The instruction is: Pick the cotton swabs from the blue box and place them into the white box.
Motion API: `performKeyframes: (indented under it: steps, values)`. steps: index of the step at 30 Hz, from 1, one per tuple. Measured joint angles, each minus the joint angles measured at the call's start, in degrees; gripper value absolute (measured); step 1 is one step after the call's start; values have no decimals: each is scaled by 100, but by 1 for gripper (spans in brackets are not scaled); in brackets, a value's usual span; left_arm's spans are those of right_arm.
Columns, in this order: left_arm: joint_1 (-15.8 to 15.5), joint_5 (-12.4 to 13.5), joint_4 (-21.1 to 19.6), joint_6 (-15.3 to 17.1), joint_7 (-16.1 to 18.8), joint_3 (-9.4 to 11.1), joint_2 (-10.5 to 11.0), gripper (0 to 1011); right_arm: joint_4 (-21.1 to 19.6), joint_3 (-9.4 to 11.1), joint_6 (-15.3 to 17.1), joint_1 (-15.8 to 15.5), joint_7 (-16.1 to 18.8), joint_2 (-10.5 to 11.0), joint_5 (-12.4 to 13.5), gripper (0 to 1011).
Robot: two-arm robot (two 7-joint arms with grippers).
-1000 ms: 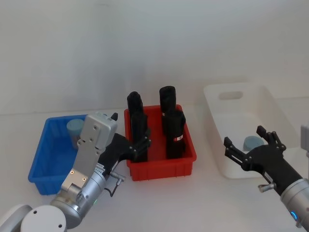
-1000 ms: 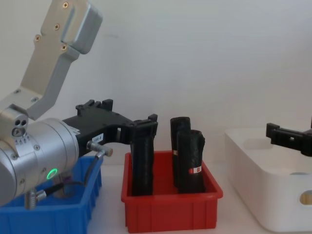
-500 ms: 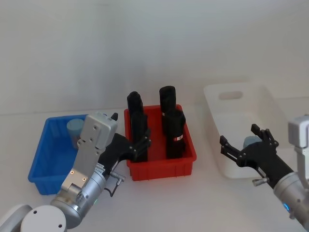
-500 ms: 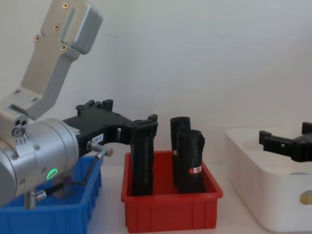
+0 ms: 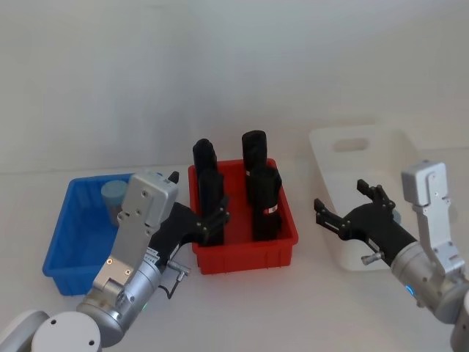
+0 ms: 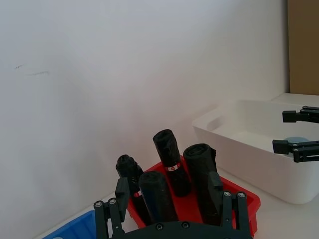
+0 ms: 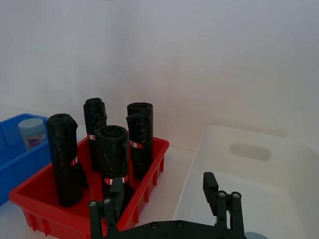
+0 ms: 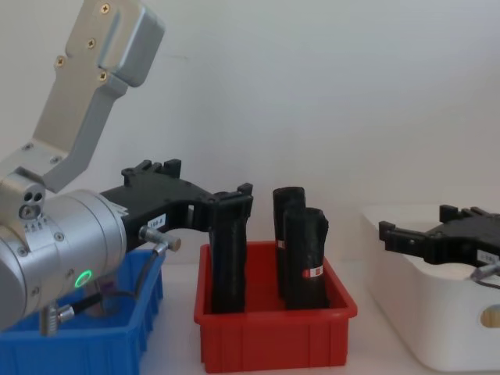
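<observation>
Cotton swabs (image 5: 113, 196) transfer, judged part done. White box (image 5: 381, 165): on right of surface, one tub (image 6: 294, 140) inside. Blue box (image 5: 57, 249): on left, one tub upright at far corner. Red bin (image 5: 245, 257) between, holding black rolls (image 5: 265, 202). Left pincer (image 6: 168, 185): spread wide, empty, beside red bin's near-left corner. Right pincer (image 5: 341, 196): spread wide, empty, above white box's left rim. Advised for next pick: descend straight over remaining tub, close below cap, lift clear of rolls.

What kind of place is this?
Probably a robot lab: a white table, blue box, red bin and white box, with the right gripper over the white box's edge and left gripper by the red bin.
</observation>
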Motion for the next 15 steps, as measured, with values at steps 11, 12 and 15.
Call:
performKeyframes:
  steps: [11, 12, 15]
  values:
    - [0, 0, 0, 0, 0, 0, 0, 1004, 1075, -91, -206, 759, 601, -300, -174, 1002]
    - [0, 0, 0, 0, 1, 0, 0, 1004, 1171, -100, -224, 826, 653, -326, -184, 1002]
    - [0, 0, 0, 0, 1, 0, 0, 1004, 1454, -123, -279, 1036, 814, -410, -209, 1002]
